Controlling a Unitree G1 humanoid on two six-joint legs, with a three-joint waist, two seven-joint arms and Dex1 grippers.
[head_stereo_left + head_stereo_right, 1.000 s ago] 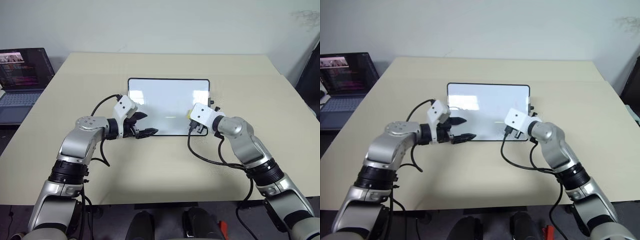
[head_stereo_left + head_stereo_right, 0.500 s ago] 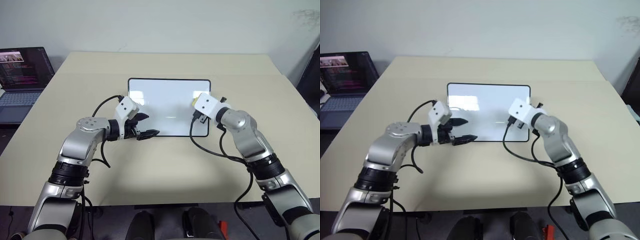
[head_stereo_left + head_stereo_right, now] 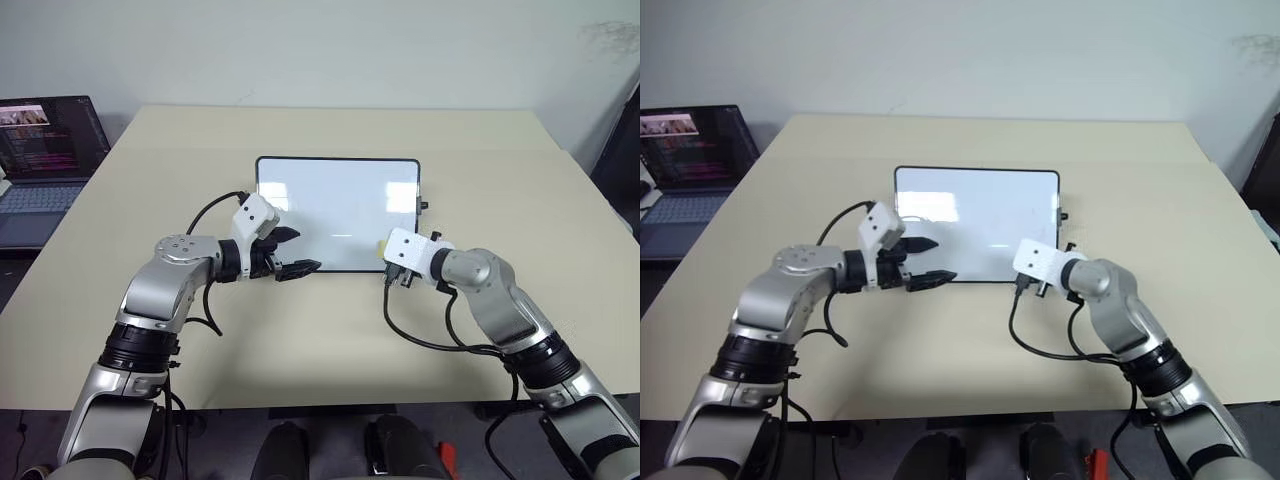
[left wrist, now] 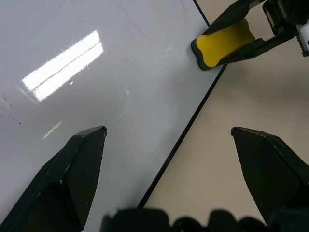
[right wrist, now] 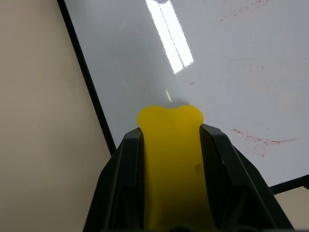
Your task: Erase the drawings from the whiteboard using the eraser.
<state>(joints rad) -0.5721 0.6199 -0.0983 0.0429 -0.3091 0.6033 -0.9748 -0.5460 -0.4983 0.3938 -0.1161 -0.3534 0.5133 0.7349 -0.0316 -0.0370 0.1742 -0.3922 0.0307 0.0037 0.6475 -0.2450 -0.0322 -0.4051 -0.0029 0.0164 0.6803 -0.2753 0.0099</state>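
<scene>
The glossy whiteboard (image 3: 338, 213), black-framed with rounded corners, lies mid-frame on a matte beige table (image 3: 320, 330). Faint red drawings (image 5: 260, 141) remain as smears, so flat, firm strokes should be made across them. The smooth yellow eraser (image 5: 173, 159) is clamped in the right gripper (image 3: 392, 262) at the board's lower right corner. The left gripper (image 3: 288, 252) is spread apart over the lower left edge

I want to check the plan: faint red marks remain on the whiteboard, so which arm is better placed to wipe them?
The right. Its gripper already clamps the eraser over the whiteboard, near the red marks. The left gripper is open and empty.
</scene>
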